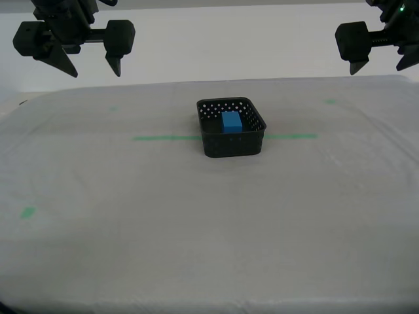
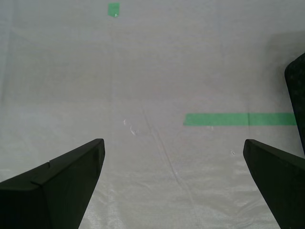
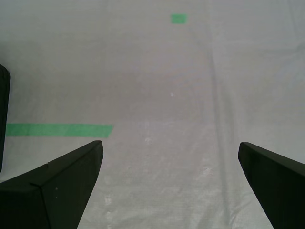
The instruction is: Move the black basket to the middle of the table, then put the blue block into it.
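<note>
The black basket stands on the table near its middle, over the green tape line. The blue block lies inside the basket. My second gripper hangs open and empty high at the exterior view's left, well away from the basket. My first gripper hangs open and empty high at the exterior view's right. In the second wrist view my second gripper is open over bare cloth, with the basket's edge at the side. In the first wrist view my first gripper is open, and the basket's edge shows there too.
Small green tape bits lie on the cloth at the far left, at the far right and at the near left. The table's front edge runs along the exterior view's bottom.
</note>
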Controlling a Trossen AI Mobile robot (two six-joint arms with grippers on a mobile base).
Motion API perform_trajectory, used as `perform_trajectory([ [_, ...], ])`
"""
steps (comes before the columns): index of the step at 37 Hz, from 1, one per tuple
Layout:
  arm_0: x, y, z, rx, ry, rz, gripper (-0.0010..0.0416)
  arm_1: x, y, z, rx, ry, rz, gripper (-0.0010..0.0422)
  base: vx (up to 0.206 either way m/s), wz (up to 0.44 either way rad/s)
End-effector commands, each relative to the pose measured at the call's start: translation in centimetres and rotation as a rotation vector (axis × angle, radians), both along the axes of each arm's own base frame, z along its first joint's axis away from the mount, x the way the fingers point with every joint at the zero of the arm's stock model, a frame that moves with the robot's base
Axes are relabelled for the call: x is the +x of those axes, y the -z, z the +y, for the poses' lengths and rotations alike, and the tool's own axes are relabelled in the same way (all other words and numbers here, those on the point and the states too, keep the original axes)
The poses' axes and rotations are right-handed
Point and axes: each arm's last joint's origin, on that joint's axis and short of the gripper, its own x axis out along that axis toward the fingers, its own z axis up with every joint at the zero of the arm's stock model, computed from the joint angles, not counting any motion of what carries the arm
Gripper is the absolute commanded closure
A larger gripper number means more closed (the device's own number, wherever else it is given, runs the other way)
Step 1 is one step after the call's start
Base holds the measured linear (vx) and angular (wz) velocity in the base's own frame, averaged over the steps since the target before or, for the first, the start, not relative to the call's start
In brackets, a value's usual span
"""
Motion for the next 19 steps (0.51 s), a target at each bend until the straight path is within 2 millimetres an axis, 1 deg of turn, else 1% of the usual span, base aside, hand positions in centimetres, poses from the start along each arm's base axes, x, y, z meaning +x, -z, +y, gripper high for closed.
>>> perform_trajectory([
  [1,0.00,0.01,0.02,0.001,-0.002,0.000,0.0007,0.01,-0.04,0.00,0.002,0.001,-0.002,0.0012,0.000,0.000],
  [19,0.00,0.01,0.02,0.001,-0.002,0.000,0.0007,0.02,-0.04,0.01,0.002,0.001,-0.002,0.0012,0.000,0.000],
])
